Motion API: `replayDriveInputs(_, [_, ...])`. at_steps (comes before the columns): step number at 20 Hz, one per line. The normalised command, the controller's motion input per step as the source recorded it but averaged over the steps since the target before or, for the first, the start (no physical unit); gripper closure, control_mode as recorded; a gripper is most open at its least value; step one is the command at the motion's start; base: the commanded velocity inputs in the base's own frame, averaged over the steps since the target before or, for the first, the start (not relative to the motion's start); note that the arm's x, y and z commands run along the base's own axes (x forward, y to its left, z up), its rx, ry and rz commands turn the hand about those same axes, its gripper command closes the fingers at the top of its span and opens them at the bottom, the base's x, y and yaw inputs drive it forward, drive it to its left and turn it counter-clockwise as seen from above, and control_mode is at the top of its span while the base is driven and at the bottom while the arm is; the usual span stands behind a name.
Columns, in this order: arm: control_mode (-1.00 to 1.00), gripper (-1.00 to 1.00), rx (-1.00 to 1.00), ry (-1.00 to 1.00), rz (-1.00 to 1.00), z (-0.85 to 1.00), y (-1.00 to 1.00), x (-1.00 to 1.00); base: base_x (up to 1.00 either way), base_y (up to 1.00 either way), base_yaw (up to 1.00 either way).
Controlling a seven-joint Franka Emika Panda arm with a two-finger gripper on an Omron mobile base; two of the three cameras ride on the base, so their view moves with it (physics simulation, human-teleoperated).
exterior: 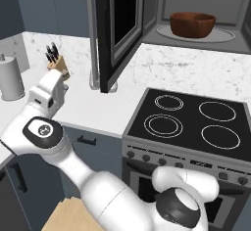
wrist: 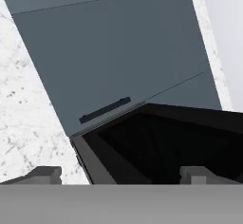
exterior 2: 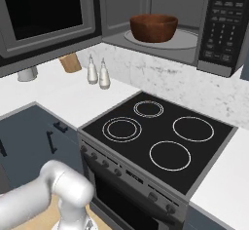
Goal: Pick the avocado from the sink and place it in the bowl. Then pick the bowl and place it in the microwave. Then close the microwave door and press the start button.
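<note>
Your arm [exterior: 98, 196] fills the lower part of the left base view, its white elbow bent low in front of the stove [exterior: 191, 122] and the forearm reaching up and left over the white counter [exterior: 88, 107]. You see the hand end near the knife block [exterior: 58, 64], to the left of the microwave door [exterior: 115, 29]. In the hand view your gripper [wrist: 121, 173] shows two dark fingertips [wrist: 45, 173] standing wide apart with nothing between them; past them you look at the black door edge, a grey-blue cabinet front with a dark handle [wrist: 104, 109] and speckled white wall.

You can see the door hanging open, swung out to the left of the microwave [exterior 2: 194, 24]. Your bowl [exterior 2: 153, 27] sits upright on the round turntable inside the grey cavity. You cannot tell from these views whether the avocado lies in it; the bowl's inside is hidden by its rim.

On the right of the cavity you have the black keypad panel [exterior 2: 221, 22]. Below the microwave, the stove has four ringed burners, all bare. On the counter you also have a grey canister [exterior: 11, 78] at far left, and two shakers [exterior 2: 97, 71] standing side by side near the wall.
</note>
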Motion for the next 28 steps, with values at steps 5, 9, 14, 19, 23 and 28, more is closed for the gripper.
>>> replayDriveInputs(5, [-1.00,-1.00,0.03,0.00,-0.12,-0.23,0.04,0.55,0.00,0.00,0.00])
replayDriveInputs(9, [-1.00,-1.00,0.02,0.02,-0.10,-0.06,-0.16,0.76,0.00,0.00,0.00])
replayDriveInputs(14, [-1.00,-1.00,0.01,0.00,-0.10,-0.02,-0.11,0.56,0.00,0.00,0.00])
replayDriveInputs(19, [-1.00,-1.00,0.08,0.00,-0.07,0.11,-0.80,0.11,0.00,0.00,0.00])
replayDriveInputs(23, [-1.00,-1.00,0.13,-0.05,-0.03,0.23,-0.90,-0.01,0.00,0.00,0.00])
replayDriveInputs(28, [-1.00,-1.00,0.13,-0.16,0.00,0.33,-0.89,-0.10,0.00,0.00,0.00])
